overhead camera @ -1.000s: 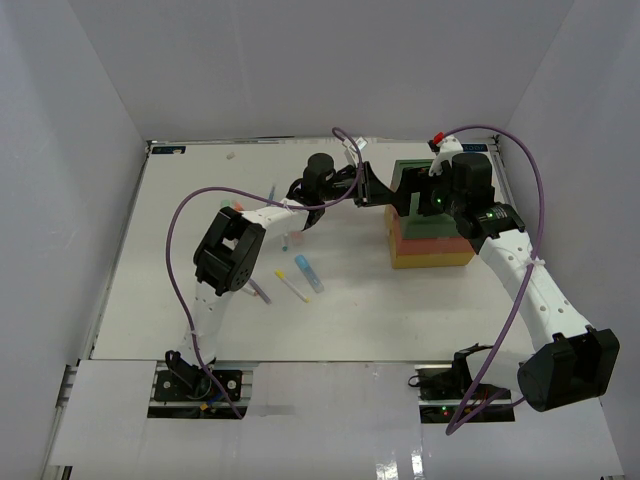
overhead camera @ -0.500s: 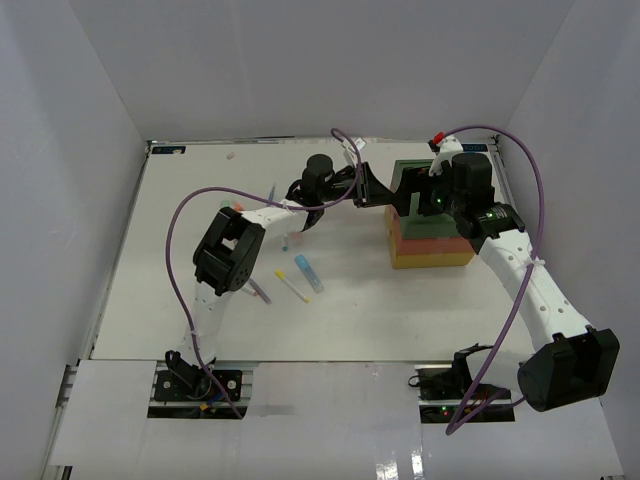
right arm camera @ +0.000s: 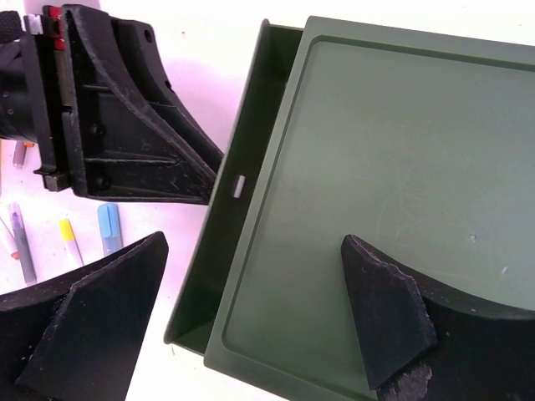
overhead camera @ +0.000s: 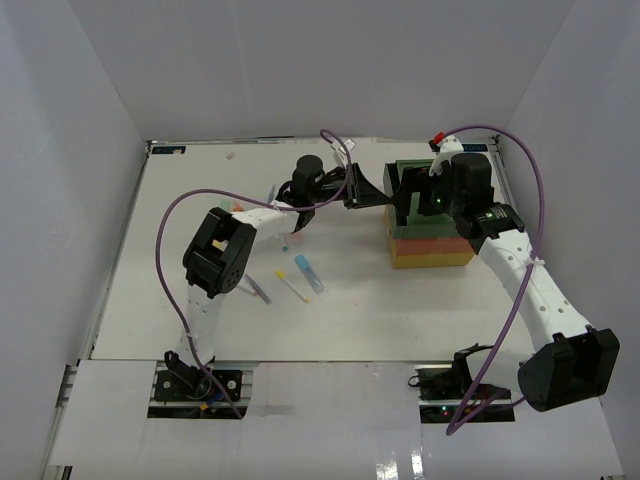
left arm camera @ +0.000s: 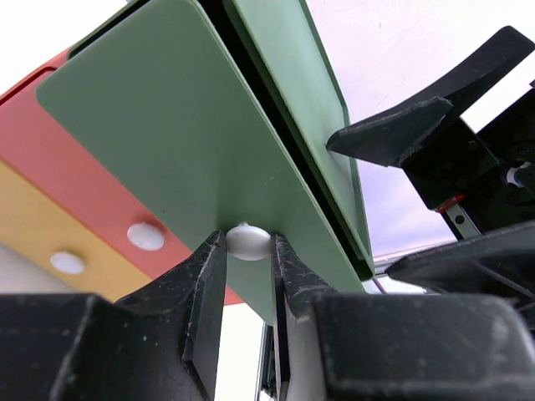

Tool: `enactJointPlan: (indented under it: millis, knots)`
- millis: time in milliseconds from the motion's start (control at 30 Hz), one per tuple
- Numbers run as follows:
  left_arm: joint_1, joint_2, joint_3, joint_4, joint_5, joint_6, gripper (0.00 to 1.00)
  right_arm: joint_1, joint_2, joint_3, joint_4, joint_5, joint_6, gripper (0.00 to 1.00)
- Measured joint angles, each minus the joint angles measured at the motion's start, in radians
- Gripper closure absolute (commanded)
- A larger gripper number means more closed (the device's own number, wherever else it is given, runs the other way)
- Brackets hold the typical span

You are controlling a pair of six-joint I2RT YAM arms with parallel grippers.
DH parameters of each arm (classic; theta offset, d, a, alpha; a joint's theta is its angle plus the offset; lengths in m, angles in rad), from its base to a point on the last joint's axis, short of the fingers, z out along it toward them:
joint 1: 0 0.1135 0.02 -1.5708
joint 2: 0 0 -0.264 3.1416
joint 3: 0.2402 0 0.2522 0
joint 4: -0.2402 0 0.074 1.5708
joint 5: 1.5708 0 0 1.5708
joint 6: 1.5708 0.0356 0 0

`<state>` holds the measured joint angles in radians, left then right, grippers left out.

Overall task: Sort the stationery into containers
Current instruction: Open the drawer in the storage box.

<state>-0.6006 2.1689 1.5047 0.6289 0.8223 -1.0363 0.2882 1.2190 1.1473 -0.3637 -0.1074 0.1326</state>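
Observation:
The containers [overhead camera: 432, 250] stand stacked at the right: green on top, red-orange in the middle, yellow at the bottom. My left gripper [left arm camera: 248, 244] is shut on the white knob [left arm camera: 247, 238] of the green drawer [left arm camera: 184, 134], which is slid partly out to the left [right arm camera: 219, 251]. My right gripper [right arm camera: 251, 251] hovers open over the green top [right arm camera: 376, 192], holding nothing. Stationery lies loose on the table: a blue marker [overhead camera: 309, 272], a yellow pen [overhead camera: 291, 287] and a purple pen [overhead camera: 259, 290].
More small sticks lie near the left arm: a teal one [overhead camera: 285, 240] and an orange one [overhead camera: 238, 207]. The red drawer's knob [left arm camera: 146, 236] and the yellow drawer's knob [left arm camera: 67, 262] sit below the green front. White walls enclose the table on three sides.
My left gripper has drawn back to the left with the knob, and the green drawer has slid a little further out. The right arm stays put.

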Motion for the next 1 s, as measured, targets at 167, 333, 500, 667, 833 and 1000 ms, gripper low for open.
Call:
enactJointPlan:
  millis: [167, 333, 500, 667, 833, 1000]
  knots:
    - [0.015, -0.032, -0.048, 0.001, 0.003, 0.000, 0.88, 0.000, 0.000, 0.000, 0.000, 0.004, 0.000, 0.09]
    - [0.035, -0.084, -0.121, 0.005, 0.007, 0.001, 0.88, 0.000, -0.003, -0.005, 0.002, 0.007, 0.000, 0.09]
    - [0.056, -0.124, -0.179, 0.008, 0.018, 0.006, 0.88, 0.000, -0.011, -0.015, 0.012, 0.008, 0.000, 0.09]
    - [0.074, -0.155, -0.209, 0.000, 0.033, 0.019, 0.87, 0.000, -0.011, -0.017, 0.016, 0.011, 0.000, 0.10]
    - [0.088, -0.161, -0.223, -0.008, 0.050, 0.023, 0.84, 0.000, -0.011, -0.018, 0.016, 0.015, 0.000, 0.10]
    - [0.091, -0.163, -0.224, -0.018, 0.061, 0.027, 0.71, 0.000, -0.012, -0.018, 0.016, 0.015, 0.000, 0.10]
